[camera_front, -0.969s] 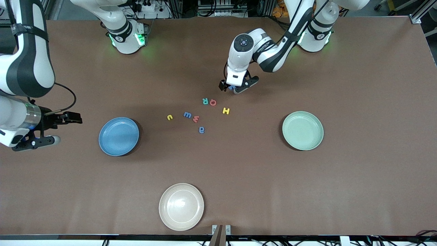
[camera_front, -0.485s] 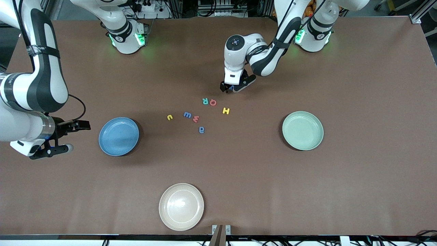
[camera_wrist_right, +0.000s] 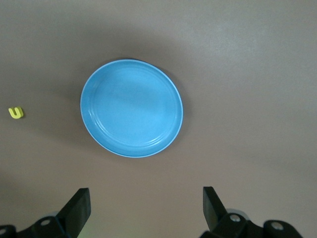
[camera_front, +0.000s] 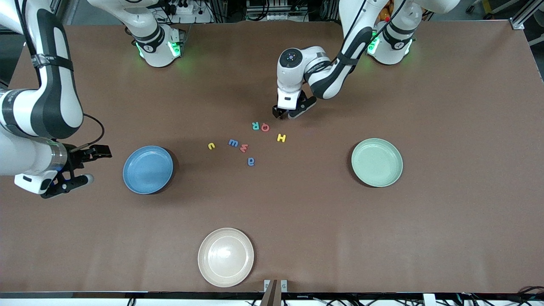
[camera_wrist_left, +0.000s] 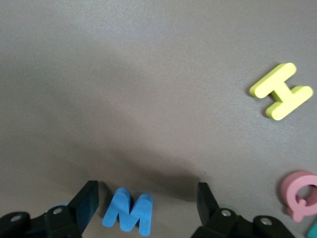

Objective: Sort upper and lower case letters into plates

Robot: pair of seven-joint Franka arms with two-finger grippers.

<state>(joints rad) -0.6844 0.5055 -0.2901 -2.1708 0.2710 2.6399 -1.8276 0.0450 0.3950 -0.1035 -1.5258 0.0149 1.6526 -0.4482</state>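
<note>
My left gripper (camera_front: pixel 285 114) now lower than half second ago, down at table, fingers (camera_wrist_left: pixel 87 207) wide apart, blue M (camera_wrist_left: pixel 128 215) lying flat between them, untouched. Means grasp of first capital is close; nothing sorted yet. Other letters lie nearer front camera. Blue plate (camera_front: pixel 148 169) and mint plate (camera_front: pixel 377 162) bare. My right gripper (camera_front: pixel 78 165) waits beside blue plate, spread wide, holding nothing.

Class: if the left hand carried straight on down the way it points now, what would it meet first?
Most likely the small flat blue capital M, lying on the brown table between the open fingers of the left hand. Depth is hard to judge.
</note>
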